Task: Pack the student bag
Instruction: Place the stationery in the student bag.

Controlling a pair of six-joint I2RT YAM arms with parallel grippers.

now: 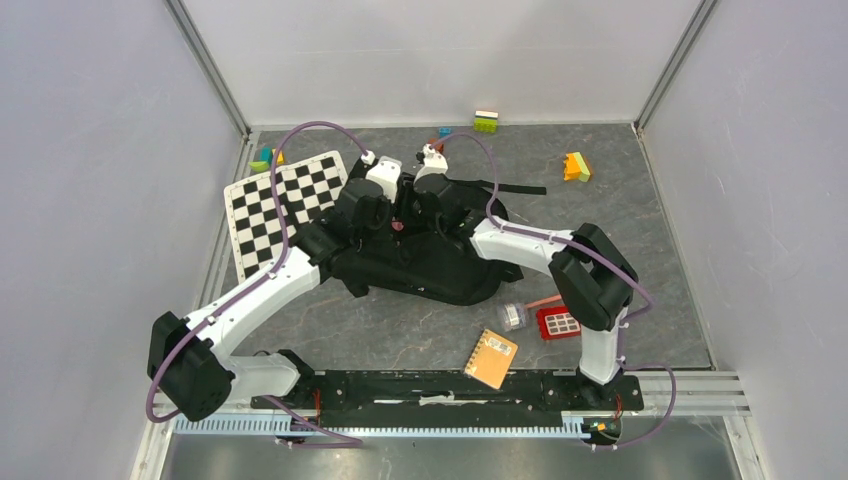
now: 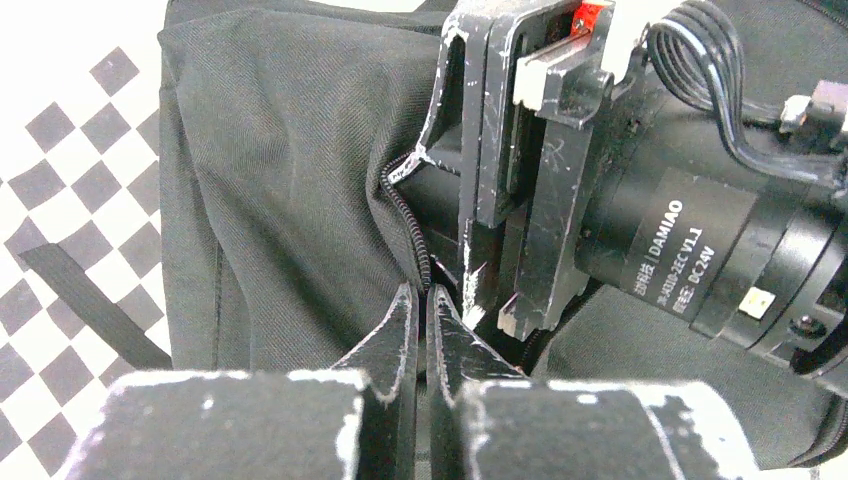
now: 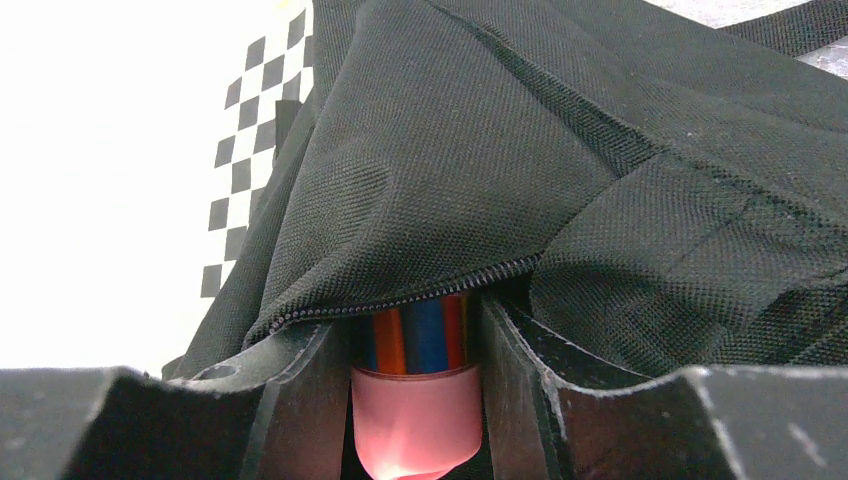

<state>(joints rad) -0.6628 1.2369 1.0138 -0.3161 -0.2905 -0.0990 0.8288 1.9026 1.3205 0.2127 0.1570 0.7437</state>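
- The student bag (image 1: 430, 275) lies mid-tabletop (image 1: 400, 340), its long axis left to right, a strap (image 1: 515, 189) trailing right.
- Left tool (image 2: 425, 315) is pinched together on the bag's zip edge (image 2: 405, 215).
- Right tool (image 3: 415, 345) is clamped on a pink-ended striped tube (image 3: 415, 425) under the bag's fabric.

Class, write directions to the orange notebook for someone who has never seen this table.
Start at the student bag, the big black mass mid-table, and move toward the near edge, right of centre. There, a flat orange notebook lies tilted, its corner overlapping the black base rail. Unlike the red gridded case and clear tub just beyond it, it is orange with a small pale label.
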